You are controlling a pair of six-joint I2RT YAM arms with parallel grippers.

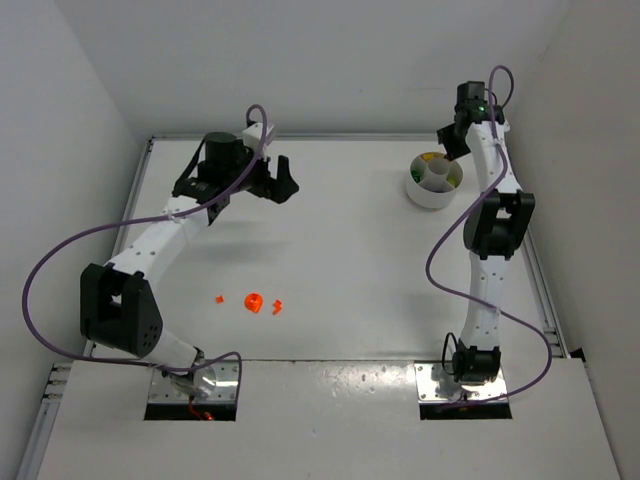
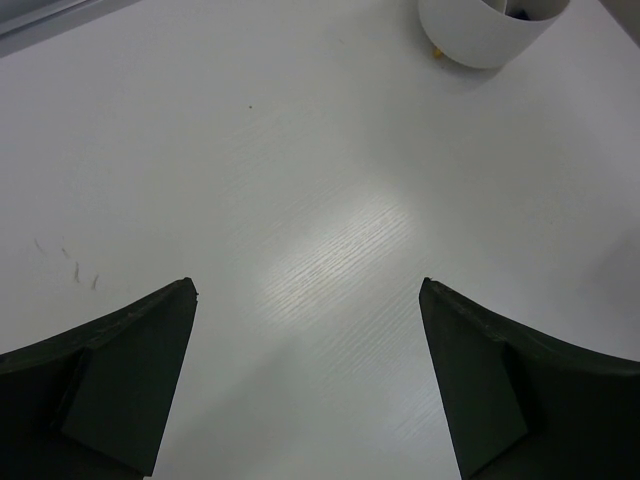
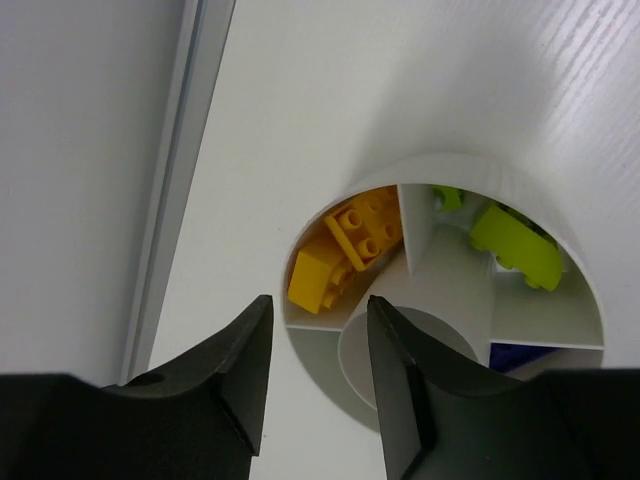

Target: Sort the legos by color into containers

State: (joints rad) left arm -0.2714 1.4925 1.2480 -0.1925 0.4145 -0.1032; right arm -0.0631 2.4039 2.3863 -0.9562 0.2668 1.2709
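The round white dish [image 1: 421, 195] stands at the back right, and its sections are the containers. In the right wrist view, yellow legos [image 3: 345, 250] lie in one section of the dish [image 3: 470, 160]. Green ones [image 3: 515, 245] lie in the section beside it, and a dark blue one [image 3: 520, 355] shows at the edge. My right gripper [image 3: 320, 305] hangs open just above the yellow section's rim, with nothing between its fingers. Three orange-red legos [image 1: 253, 302] lie on the table near the left arm's base. My left gripper [image 1: 283, 180] hovers wide open over bare table [image 2: 307, 290].
A raised rail [image 3: 175, 170] runs along the table's far edge close behind the dish. White walls enclose the table on three sides. In the left wrist view, the dish [image 2: 490, 30] shows at the top right, with a small yellow bit [image 2: 437, 52] at its foot.
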